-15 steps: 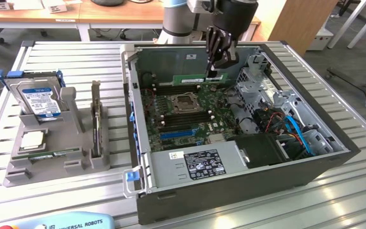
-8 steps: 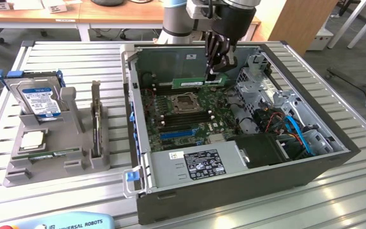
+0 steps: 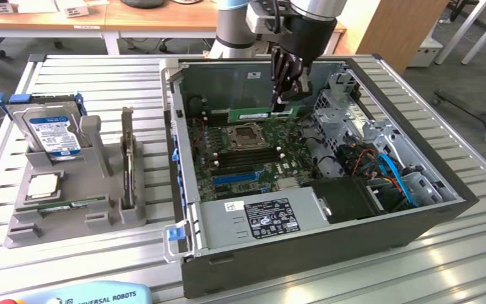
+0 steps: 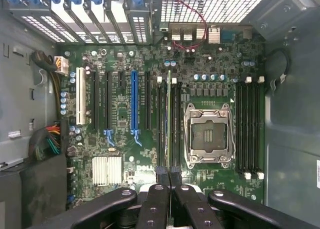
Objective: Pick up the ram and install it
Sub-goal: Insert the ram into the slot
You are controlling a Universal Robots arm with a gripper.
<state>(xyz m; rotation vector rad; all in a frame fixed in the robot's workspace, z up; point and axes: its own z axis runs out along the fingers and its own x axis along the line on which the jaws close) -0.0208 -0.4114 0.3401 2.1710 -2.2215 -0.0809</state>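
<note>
On the slatted metal surface, toward the exterior view's left, you had a grey holder carrying a hard drive and a square processor chip. Right of it stood the open computer case. Inside it, the jaws were closed on the ram, which stood on edge along a memory slot just beside the processor socket. Whether it was fully seated, you could not tell.
</note>
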